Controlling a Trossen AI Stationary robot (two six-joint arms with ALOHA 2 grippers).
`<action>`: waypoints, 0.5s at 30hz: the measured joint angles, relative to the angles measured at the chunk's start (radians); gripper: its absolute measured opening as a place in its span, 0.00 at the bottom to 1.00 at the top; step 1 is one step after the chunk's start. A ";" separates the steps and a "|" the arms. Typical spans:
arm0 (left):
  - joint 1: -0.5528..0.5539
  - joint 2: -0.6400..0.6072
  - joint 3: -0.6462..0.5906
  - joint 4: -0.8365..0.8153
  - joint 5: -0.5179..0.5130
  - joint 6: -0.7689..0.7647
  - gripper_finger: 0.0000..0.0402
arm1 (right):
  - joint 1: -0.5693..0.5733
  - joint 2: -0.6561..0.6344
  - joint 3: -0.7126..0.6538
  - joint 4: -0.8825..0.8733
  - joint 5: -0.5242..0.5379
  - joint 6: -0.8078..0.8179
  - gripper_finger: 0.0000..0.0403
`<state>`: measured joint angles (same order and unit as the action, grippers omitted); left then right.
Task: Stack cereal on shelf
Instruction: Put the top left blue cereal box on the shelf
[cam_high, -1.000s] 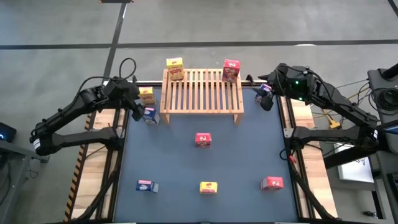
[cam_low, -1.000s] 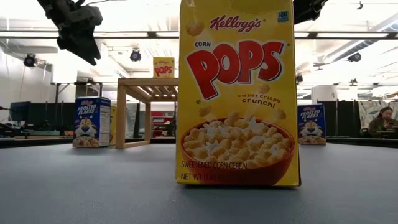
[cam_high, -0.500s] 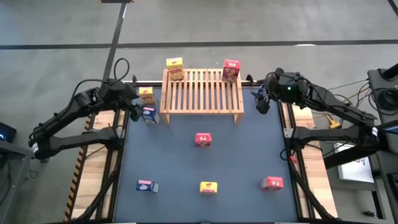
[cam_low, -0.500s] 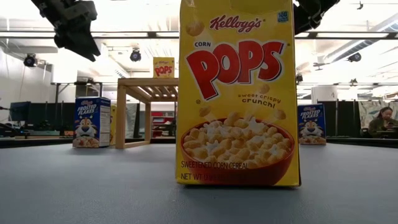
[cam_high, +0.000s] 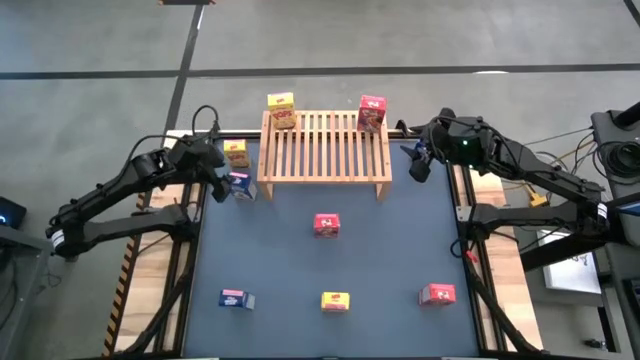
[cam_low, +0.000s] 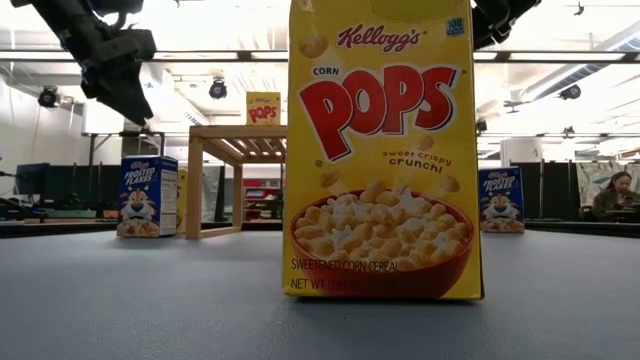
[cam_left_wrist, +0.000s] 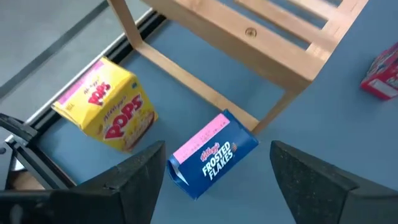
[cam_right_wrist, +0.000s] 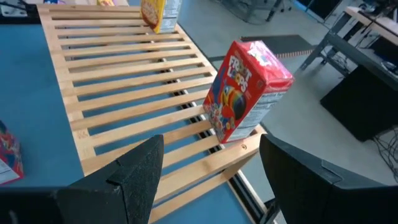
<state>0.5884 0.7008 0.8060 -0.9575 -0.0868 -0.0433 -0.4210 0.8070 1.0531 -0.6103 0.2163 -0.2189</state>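
The left gripper (cam_high: 222, 175) hangs over the counter (cam_high: 300, 260) beside the shelf (cam_high: 325, 148). Its jaws are wide and hold nothing. A blue box (cam_left_wrist: 211, 154) lies right below, between the jaws, next to a shelf leg. A yellow box (cam_left_wrist: 107, 112) stands near it, off to one side of the jaws.

The right gripper (cam_high: 418, 163) hangs by the other end of the shelf. Its jaws are wide and empty too. Just ahead of the jaws a red box (cam_right_wrist: 245, 89) stands on the shelf corner. Another yellow box (cam_high: 281, 108) stands on the far corner. More boxes are spread well apart on the counter.
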 joint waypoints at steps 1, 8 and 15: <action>0.000 0.002 -0.004 0.000 0.000 0.000 0.70 | 0.000 0.000 0.001 0.009 -0.003 -0.002 0.64; 0.000 0.007 0.007 -0.004 0.000 0.011 0.85 | 0.000 0.000 0.000 0.033 -0.006 -0.016 0.64; 0.000 0.027 0.073 -0.003 0.000 0.080 0.91 | 0.000 0.000 -0.002 0.030 -0.006 -0.020 0.64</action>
<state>0.5884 0.7281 0.8795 -0.9607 -0.0864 0.0363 -0.4210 0.8066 1.0515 -0.5800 0.2104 -0.2388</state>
